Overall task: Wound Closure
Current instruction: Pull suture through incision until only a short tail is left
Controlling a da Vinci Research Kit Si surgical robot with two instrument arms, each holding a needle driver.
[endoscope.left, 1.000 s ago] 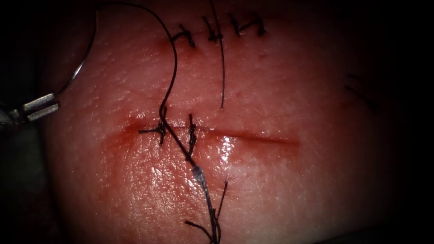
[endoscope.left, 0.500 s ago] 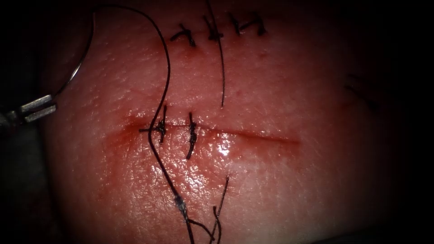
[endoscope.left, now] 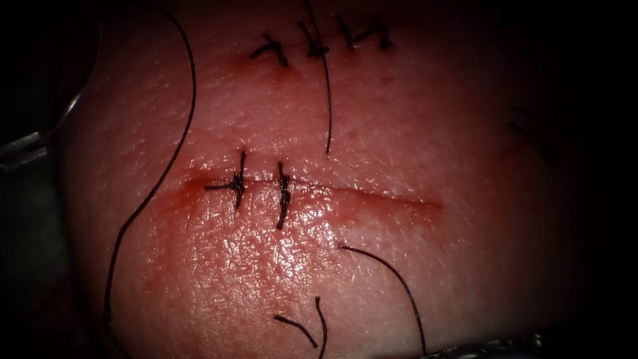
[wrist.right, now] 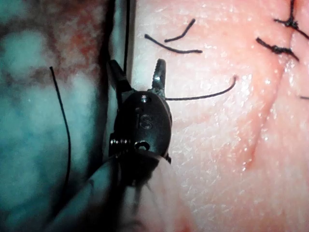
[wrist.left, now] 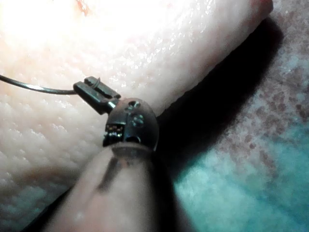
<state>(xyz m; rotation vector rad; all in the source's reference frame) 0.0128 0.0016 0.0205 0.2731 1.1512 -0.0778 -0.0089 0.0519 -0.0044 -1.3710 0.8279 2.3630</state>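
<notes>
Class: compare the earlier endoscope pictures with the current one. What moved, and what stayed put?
The left tool, jaws shut on the needle, withdrew leftward, sweeping the thread left off the cut. The right tool is open, empty. The two stitches and the cut thread ends stayed.

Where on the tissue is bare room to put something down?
Bare: tissue right of the long thread tail, above the cut. Crowded: stitches, cut ends. Left tool holds the needle near one end, outside the tissue; right tool holds nothing.

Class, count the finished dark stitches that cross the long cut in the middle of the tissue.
2: one dark knotted stitch near the cut's left end, another dark stitch just right of it. None seems hidden.
</notes>
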